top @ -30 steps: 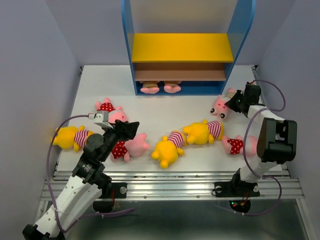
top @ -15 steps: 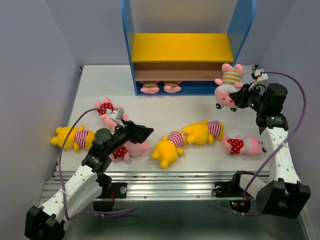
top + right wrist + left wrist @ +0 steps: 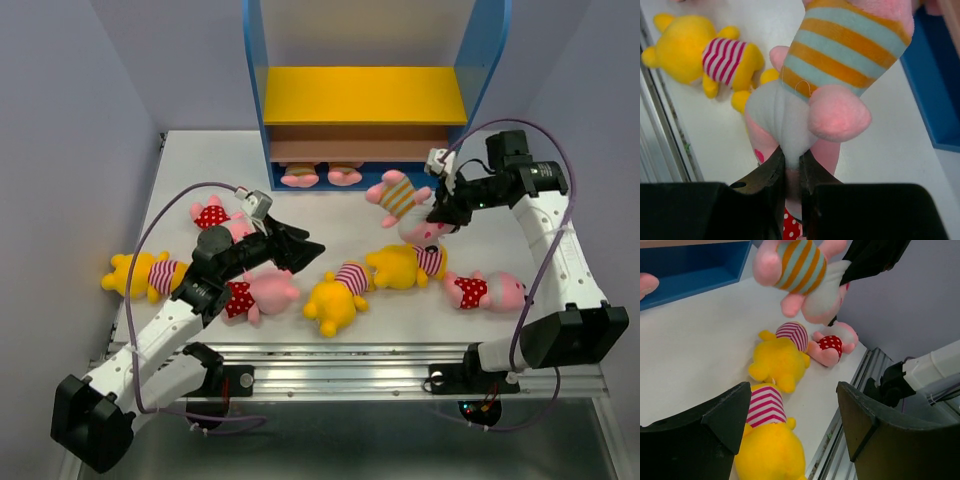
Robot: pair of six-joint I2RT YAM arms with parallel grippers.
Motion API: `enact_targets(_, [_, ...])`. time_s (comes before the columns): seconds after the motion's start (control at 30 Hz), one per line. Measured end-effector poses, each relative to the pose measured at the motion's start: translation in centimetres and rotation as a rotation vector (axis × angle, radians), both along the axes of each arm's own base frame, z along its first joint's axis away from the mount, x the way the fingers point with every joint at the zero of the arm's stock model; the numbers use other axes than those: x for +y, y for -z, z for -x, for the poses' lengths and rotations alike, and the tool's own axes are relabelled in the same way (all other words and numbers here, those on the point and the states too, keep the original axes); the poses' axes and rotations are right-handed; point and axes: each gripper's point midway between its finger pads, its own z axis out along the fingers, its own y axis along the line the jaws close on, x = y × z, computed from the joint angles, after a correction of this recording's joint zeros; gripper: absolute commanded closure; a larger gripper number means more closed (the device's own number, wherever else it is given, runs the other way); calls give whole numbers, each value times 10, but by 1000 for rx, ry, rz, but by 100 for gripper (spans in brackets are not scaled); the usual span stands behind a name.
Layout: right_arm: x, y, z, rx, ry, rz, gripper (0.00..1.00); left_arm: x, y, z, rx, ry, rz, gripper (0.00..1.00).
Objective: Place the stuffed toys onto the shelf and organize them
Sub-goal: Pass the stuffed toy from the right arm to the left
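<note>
The right gripper (image 3: 791, 167) is clamped on a fold of pale cloth beside the shirt of the striped pig (image 3: 402, 196). The pig hangs clear of the table (image 3: 330, 215) just in front of the shelf (image 3: 365, 95), toward its right side panel. The hold is on loose cloth rather than the body, likely because the narrow fingers cannot span the plump torso, so the toy dangles tilted, its striped body nearer the shelf than its head. The step in hand looks like bringing it over to the left gripper; it would need lowering or turning to pass under a board.

In the shelf's blue base, pink feet (image 3: 322, 177) of plush already stowed show at the front edge, left of centre; the right part looks free.

The left gripper (image 3: 305, 250) has its fingers spread wide with nothing between them; it hovers well in front of the shelf, by a yellow bear (image 3: 335, 295) — probably waiting to take the striped pig. A second bear (image 3: 405, 262) and a dotted pig (image 3: 485, 290) lie in front of the shelf's right side; more toys lie off its front left.
</note>
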Motion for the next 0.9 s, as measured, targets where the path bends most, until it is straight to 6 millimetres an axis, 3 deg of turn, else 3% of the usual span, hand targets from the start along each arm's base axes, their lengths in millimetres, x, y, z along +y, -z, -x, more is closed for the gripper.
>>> enact_targets(0.17, [41,18,46,16,-237,109,95,-20,6,-1,-42,59,-71,20])
enact_targets(0.43, [64,65,103,151,-392,217,94,-40,26,-13,-117,82,-222,19])
enact_targets(0.57, [68,71,108,156,-404,243,94,-43,36,-12,-116,114,-253,19])
enact_targets(0.9, [83,74,117,153,-438,250,95,-69,46,25,-119,295,-255,19])
